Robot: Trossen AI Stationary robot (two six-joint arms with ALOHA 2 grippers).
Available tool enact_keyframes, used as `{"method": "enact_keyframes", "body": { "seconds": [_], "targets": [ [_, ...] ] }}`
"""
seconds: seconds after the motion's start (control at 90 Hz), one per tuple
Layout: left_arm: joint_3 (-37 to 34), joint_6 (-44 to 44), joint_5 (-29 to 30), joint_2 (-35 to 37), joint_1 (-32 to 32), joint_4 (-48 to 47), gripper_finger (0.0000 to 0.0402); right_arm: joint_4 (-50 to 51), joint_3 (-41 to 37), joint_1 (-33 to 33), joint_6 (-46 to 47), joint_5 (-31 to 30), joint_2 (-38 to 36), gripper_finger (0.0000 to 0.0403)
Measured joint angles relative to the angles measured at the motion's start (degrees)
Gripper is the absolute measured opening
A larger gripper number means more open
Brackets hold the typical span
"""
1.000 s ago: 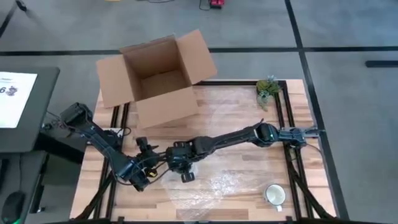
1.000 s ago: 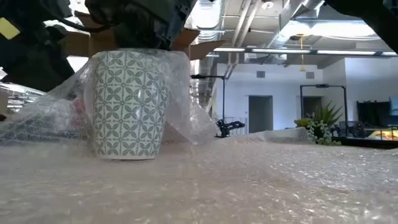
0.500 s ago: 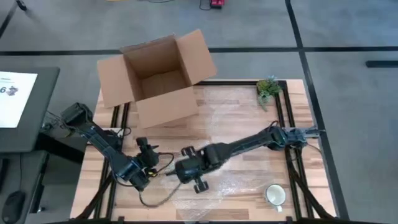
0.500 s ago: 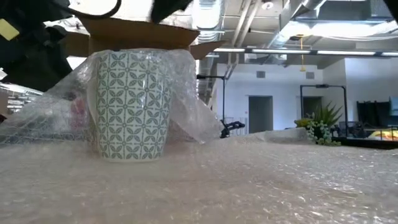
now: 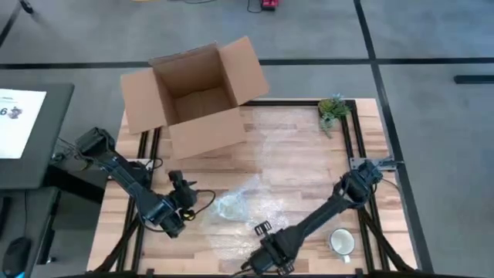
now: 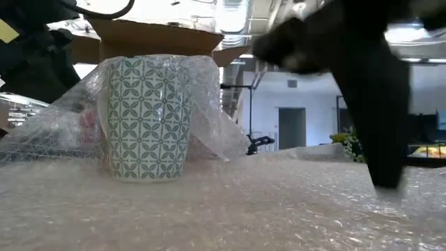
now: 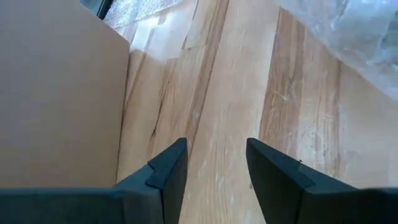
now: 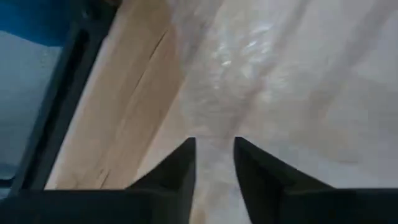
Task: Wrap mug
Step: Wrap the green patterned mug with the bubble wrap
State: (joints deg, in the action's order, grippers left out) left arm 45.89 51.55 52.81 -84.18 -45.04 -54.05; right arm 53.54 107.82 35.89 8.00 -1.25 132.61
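A green-patterned mug (image 6: 146, 118) stands upright on its base on the bubble wrap sheet (image 5: 274, 185), with a loose fold of the wrap (image 6: 209, 111) draped around it. From above it shows as a wrapped bundle (image 5: 231, 205). My left gripper (image 5: 180, 189) stands open over bare wood (image 7: 214, 146), to the left of the bundle. My right gripper (image 5: 266, 243) is open near the table's near edge, pointing down at the wrap (image 8: 214, 144). My right gripper's fingers (image 6: 387, 178) reach down to the near part of the bubble wrap sheet (image 8: 249, 74). I cannot tell whether they touch it.
An open cardboard box (image 5: 193, 100) stands at the far left of the table. A small plant (image 5: 333, 110) sits at the far right corner. A white mug (image 5: 340, 242) stands at the near right. A black frame (image 5: 351, 147) borders the table.
My right gripper has left the top of the wrapped mug and swung toward the table's near edge. The mug stays upright, and the wrap fold on its right side has sagged outward a little.
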Motion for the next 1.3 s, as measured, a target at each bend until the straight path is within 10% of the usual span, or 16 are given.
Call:
{"method": "enact_keyframes", "body": {
  "seconds": [0.222,0.533,0.844,1.3],
  "targets": [
    [0.00,-0.32,0.08,-0.01,0.01,0.40,0.0143,-8.83,-7.67,-0.20,2.99,-3.15,-0.79,0.0173],
    [0.81,-4.81,0.73,0.00,0.07,2.96,0.0143,-13.59,-9.85,-2.58,3.59,-9.92,-0.73,0.0013],
    [1.73,-9.64,2.13,-0.02,0.82,7.91,0.0143,-13.51,-7.79,-4.32,3.79,-27.36,-6.00,0.0000],
    [-0.99,-19.97,1.50,-0.24,3.80,21.94,0.0143,-24.20,-7.49,-6.82,-1.20,-33.98,-13.48,0.0000]
  ]
}}
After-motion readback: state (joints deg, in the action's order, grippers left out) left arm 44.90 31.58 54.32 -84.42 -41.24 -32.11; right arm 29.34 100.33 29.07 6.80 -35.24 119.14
